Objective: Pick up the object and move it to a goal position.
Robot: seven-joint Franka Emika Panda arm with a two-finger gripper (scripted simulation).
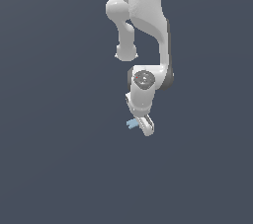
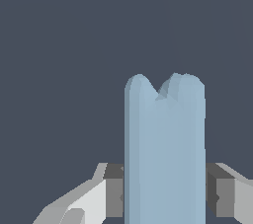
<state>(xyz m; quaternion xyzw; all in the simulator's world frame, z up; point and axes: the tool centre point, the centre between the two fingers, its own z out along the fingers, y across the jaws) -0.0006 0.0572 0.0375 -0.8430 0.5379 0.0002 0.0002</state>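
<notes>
The object [image 2: 164, 149] is a light-blue flat bar with a notched end. In the wrist view it fills the middle of the picture and stands between the two grey fingers [image 2: 112, 191], which press on its sides. In the exterior view only a small light-blue piece of it [image 1: 132, 124] sticks out toward the exterior view's left from under the white hand. My gripper [image 1: 142, 126] hangs at the end of the white arm, pointing down, and is shut on the bar. No goal marker shows.
A plain dark blue-grey ground [image 1: 59, 168] fills both views. The white arm [image 1: 148, 25] comes down from the top middle of the exterior view. No other things show.
</notes>
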